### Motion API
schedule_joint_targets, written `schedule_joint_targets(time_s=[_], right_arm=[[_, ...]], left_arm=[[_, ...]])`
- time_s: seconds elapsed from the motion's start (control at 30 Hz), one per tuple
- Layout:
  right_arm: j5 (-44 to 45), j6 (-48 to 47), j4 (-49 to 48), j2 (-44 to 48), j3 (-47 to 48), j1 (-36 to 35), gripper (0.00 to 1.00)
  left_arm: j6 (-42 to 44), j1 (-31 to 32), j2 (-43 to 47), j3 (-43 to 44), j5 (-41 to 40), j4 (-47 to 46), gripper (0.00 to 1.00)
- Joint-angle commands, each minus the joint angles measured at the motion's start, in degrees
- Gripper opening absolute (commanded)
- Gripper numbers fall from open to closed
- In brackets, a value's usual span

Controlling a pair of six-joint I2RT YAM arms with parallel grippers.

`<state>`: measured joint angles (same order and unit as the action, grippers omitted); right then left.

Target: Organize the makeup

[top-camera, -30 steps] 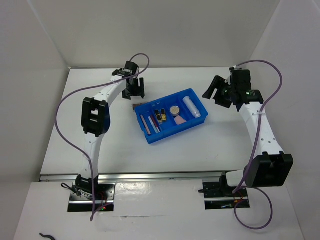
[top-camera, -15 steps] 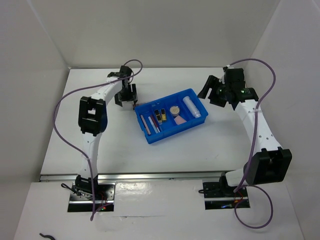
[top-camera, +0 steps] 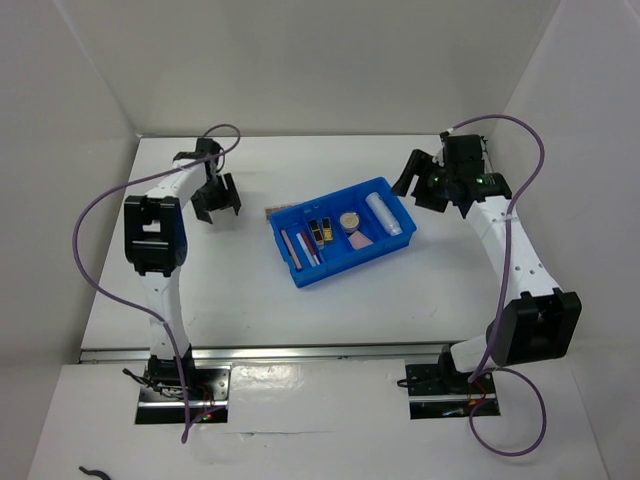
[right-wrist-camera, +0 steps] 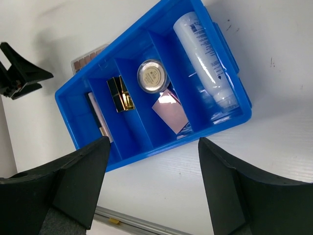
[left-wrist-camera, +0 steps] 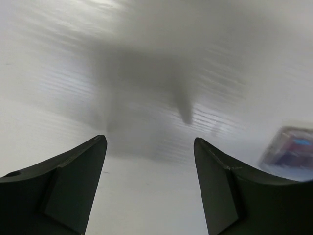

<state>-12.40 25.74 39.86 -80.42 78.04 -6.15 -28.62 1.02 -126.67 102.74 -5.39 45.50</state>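
The makeup lies in the blue bin (top-camera: 328,199), which also shows in the right wrist view (right-wrist-camera: 168,144). It holds a clear tube (right-wrist-camera: 205,58), a round beige compact (right-wrist-camera: 151,76), a pink square pad (right-wrist-camera: 169,110), black-gold cases (right-wrist-camera: 120,93) and a pink stick (right-wrist-camera: 98,117). The brown eyeshadow palette (top-camera: 278,212) lies on the table against the bin's far left side. It also appears blurred in the left wrist view (left-wrist-camera: 291,147). My left gripper (top-camera: 216,208) is open and empty, left of the palette. My right gripper (top-camera: 415,190) is open and empty above the bin's right end.
White walls close in the table on the left, back and right. A metal rail (right-wrist-camera: 127,220) runs along the table's near edge. Purple cables loop off both arms.
My left gripper has swung left, away from the palette and the bin. My right gripper has shifted slightly left, toward the bin. The makeup has not moved.
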Motion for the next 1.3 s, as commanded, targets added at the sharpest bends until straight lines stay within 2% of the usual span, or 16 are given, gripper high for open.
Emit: schedule_joint_targets(time_s=[0.0, 0.07, 0.23, 0.5, 0.83, 1.03, 1.27], right_arm=[[0.5, 0.2, -2.6, -0.9, 3.4, -1.0, 0.8], [1.0, 0.7, -2.6, -0.9, 3.4, -1.7, 0.8], [1.5, 0.7, -2.6, -0.9, 3.4, -2.7, 0.8], [2.0, 0.7, -2.1, -1.4, 4.0, -2.7, 0.8], [2.0, 0.7, -2.1, -1.4, 4.0, -2.7, 0.8], [2.6, 0.7, -2.1, -1.4, 3.4, -2.7, 0.8], [2.0, 0.7, -2.1, -1.4, 3.4, -2.7, 0.8]], left_arm=[[1.8, 4.1, 4.9, 2.5, 9.9, -4.2, 0.86], [2.4, 5.1, 1.9, 6.8, 13.3, -2.3, 0.86], [3.0, 10.1, -0.7, 9.0, 12.7, -2.5, 0.86], [3.6, 13.9, -10.1, 19.0, 2.9, 4.9, 0.84], [3.6, 13.9, -13.4, 17.4, -10.3, 9.0, 0.84], [3.0, 9.7, -11.3, 12.9, -10.3, 7.7, 0.84], [2.5, 8.5, -9.0, 10.4, -9.4, 6.4, 0.84]])
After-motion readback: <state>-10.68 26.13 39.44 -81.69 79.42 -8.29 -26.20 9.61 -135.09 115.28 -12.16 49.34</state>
